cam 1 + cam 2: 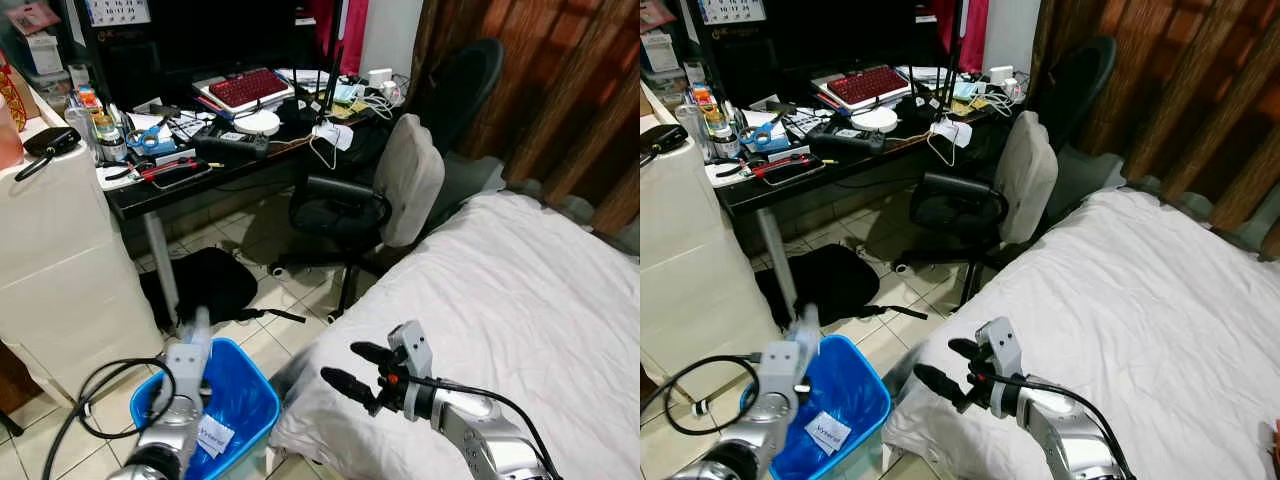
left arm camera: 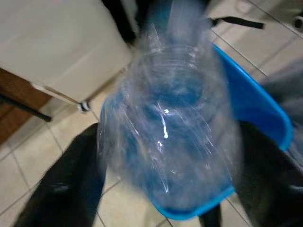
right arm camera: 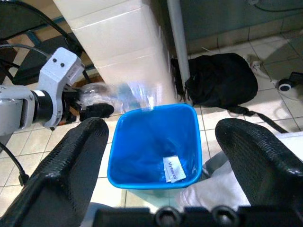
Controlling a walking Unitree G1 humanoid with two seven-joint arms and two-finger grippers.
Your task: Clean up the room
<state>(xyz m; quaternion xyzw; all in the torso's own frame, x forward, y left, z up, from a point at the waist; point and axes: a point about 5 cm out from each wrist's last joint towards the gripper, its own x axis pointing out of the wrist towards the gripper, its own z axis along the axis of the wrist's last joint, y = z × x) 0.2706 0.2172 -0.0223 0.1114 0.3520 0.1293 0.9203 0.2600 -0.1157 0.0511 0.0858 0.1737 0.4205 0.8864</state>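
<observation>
**Bottle over bin – drop could miss**

L gripper (image 3: pixel 90 106) grips a clear plastic bottle (image 2: pixel 165 127), held just above the blue bin's (image 1: pixel 250 395) rim, on the side nearest the white cabinet (image 1: pixel 60 260). R gripper (image 1: pixel 355 370) hangs open w/ nothing in it, beside the bin by the bed (image 1: pixel 500 290). Risk: bottle looks off-centre, so on release it could clip the rim & roll onto the tiles.

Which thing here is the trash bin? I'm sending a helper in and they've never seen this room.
Find the white bed, then look at the tiled floor off its near corner, in front of the white drawer unit. The bin is the open bright blue plastic tub there. The black bag nearby is dark and soft; the bin alone is blue, with a white label inside.
</observation>
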